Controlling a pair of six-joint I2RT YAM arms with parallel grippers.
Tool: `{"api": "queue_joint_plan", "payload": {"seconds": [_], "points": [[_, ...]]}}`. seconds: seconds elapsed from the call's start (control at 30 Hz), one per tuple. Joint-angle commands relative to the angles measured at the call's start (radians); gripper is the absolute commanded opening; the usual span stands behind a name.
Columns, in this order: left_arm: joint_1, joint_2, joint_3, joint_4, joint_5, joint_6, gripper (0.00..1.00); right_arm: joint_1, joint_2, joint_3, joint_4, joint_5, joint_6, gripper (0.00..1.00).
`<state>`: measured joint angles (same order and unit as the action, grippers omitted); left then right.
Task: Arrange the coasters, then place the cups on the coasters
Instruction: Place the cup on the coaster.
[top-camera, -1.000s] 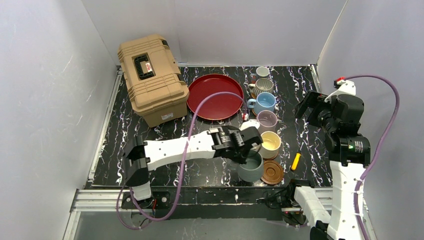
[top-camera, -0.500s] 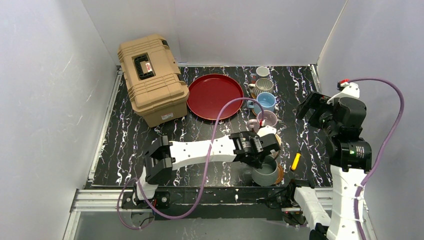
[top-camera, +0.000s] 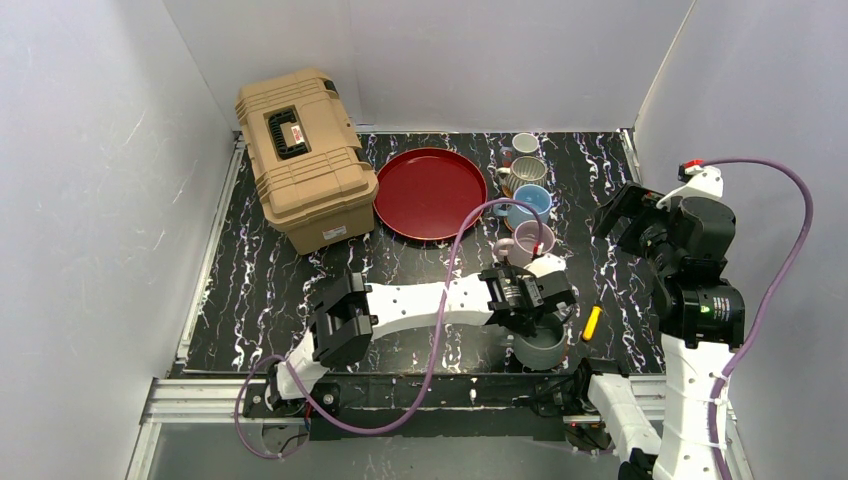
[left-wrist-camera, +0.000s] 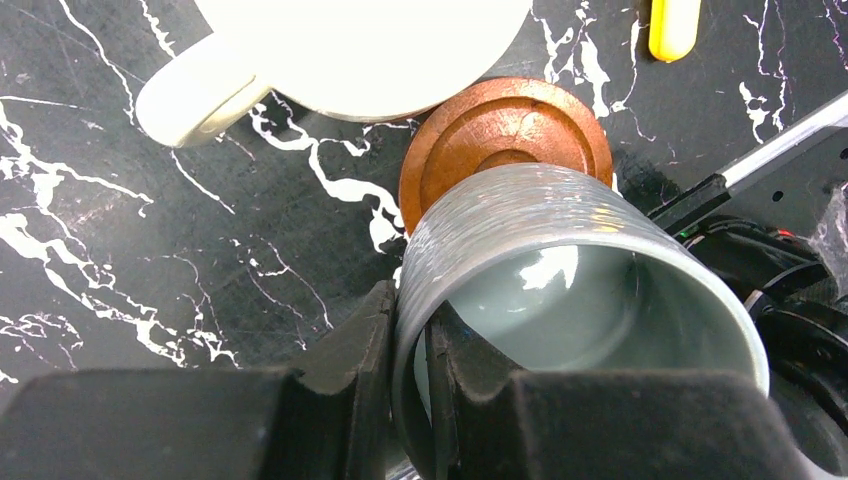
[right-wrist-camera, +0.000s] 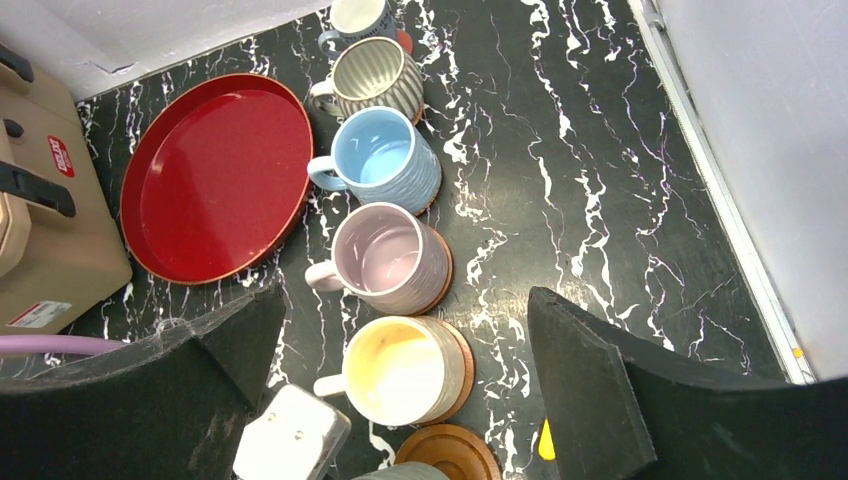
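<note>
Fingers of my left gripper (left-wrist-camera: 410, 335) pinch the wall of the grey-green mug (left-wrist-camera: 560, 270), one pad inside the rim and one outside, so those jaws are closed on the mug. My left arm (top-camera: 420, 300) lies stretched out low from its base at the near left edge. It reaches rightwards across the black marbled table (top-camera: 270, 270), with the wrist turned down over the near right part of it. The mug's mouth faces my wrist camera, and its base covers the near side of a dark brown wooden coaster (left-wrist-camera: 505, 135). I cannot tell whether base and coaster touch. Just beyond that coaster stands the cream-yellow mug (left-wrist-camera: 370, 40).

My right arm (top-camera: 700, 300) stands tall at the right edge, elbow folded, the wrist held high and aimed down at the table. My right gripper (top-camera: 625, 215) has its jaws spread wide with nothing between them. Below it a row of mugs runs from far to near: small white mug (right-wrist-camera: 360, 15), ribbed grey mug (right-wrist-camera: 378, 75), light blue mug (right-wrist-camera: 385, 160), lilac mug (right-wrist-camera: 385, 255), then the cream-yellow one. The last two each sit on a coaster, the lilac's coaster (right-wrist-camera: 441, 285) and the cream's coaster (right-wrist-camera: 464, 375) showing only a rim at the right. Left of the row lies a red tray (right-wrist-camera: 215, 175), and left of that a tan toolbox (top-camera: 305, 155).
</note>
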<state>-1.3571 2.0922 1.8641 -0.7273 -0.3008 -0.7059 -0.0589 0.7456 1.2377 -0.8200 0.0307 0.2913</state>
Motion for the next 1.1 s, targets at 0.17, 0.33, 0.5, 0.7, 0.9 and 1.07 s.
{"api": "queue_joint_plan", "payload": {"seconds": [0.17,0.33,0.5,0.7,0.9,1.07], "points": [[-0.005,0.02,0.099,0.01,-0.024,-0.004,0.0,-0.003,-0.015,-0.001,0.053,0.009,0.008,1.0],[-0.005,0.05,0.131,0.009,-0.021,0.006,0.0,-0.004,-0.015,-0.004,0.054,0.009,0.009,1.0],[-0.005,0.074,0.153,0.009,-0.025,0.012,0.0,-0.004,-0.014,-0.003,0.053,0.011,0.01,1.0],[-0.005,0.088,0.158,0.009,-0.048,0.016,0.0,-0.004,-0.015,-0.006,0.055,0.012,0.012,1.0],[-0.005,0.102,0.165,0.019,-0.054,0.023,0.0,-0.004,-0.014,-0.01,0.058,0.014,0.013,1.0],[-0.005,0.115,0.176,0.027,-0.056,0.026,0.0,-0.004,-0.014,-0.011,0.059,0.017,0.012,1.0]]}}
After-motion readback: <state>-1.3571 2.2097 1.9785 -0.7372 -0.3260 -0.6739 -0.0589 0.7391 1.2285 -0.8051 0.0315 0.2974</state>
